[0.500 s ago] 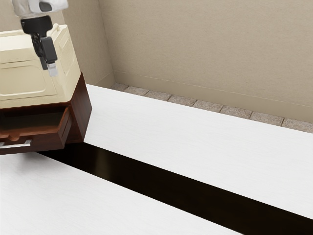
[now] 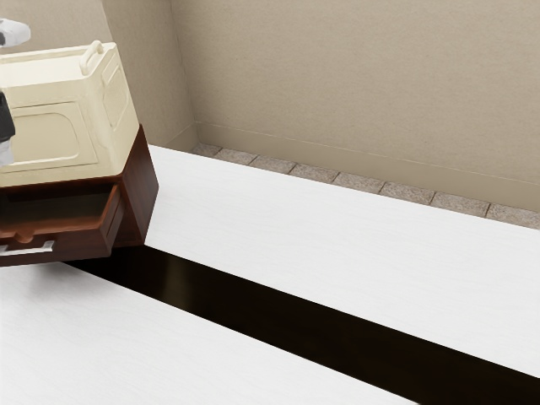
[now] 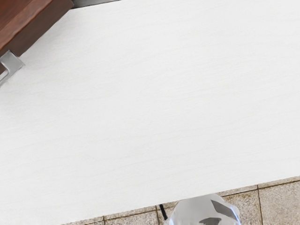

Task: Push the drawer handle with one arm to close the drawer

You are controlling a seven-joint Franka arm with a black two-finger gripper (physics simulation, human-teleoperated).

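Drawer [image 2: 84, 245] stands open, exterior view's left | Tool [image 2: 6, 152] at left edge, grip impossible to tell | Off-centre push could slip off handle [image 2: 29, 249], leaving drawer ajar

Exterior view from above, slanting down across the bench [image 2: 321, 236] toward a wall [image 2: 354, 84], wrist view closer, facing steeply down, both sharing bench and drawer handle [image 2: 29, 248].

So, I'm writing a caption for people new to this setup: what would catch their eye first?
Probably the black band slanting across the white tabletop in the exterior view. Next, at that view's left, comes the bulky cream case on a dark wooden cabinet, whose drawer stands open, a silver handle on its front.
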